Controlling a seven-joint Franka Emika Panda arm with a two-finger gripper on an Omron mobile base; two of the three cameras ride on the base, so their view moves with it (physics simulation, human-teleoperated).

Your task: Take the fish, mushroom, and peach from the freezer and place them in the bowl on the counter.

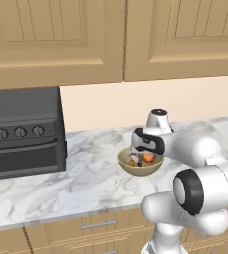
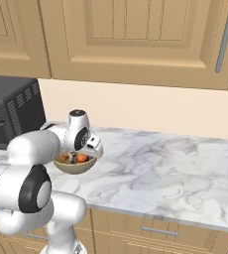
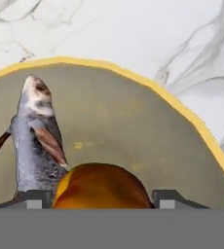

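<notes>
The two finger tips (image 3: 40, 198) stand apart with the peach (image 3: 102, 187) between them, its orange body filling the gap from one tip to the other. The hand view suggests they grip it or have just let it go; I cannot tell which, since no clear contact or gap shows at either tip. The gripper (image 3: 102, 200) hangs low over the bowl (image 3: 192, 121), pointing down into it.

Just beside the peach, on the bowl's olive floor, lies the fish (image 3: 33, 141), its pale head toward the rim and its tail end near the finger tip on that side. In the left base view the peach (image 1: 148, 157) shows as an orange spot inside the bowl (image 1: 140, 168), with a paler, darker-edged shape beside it that could be the fish or the mushroom; it is too small to tell. The bowl sits on the counter (image 1: 86, 178), well apart from the dark oven (image 1: 24, 131) at the counter's far end.

The risks, as I judge them: if the fingers open while the peach is above the bowl's floor, the round fruit may roll onto the fish. A tip could also catch the fish's tail or the rim as the hand lifts, dragging the light bowl.
</notes>
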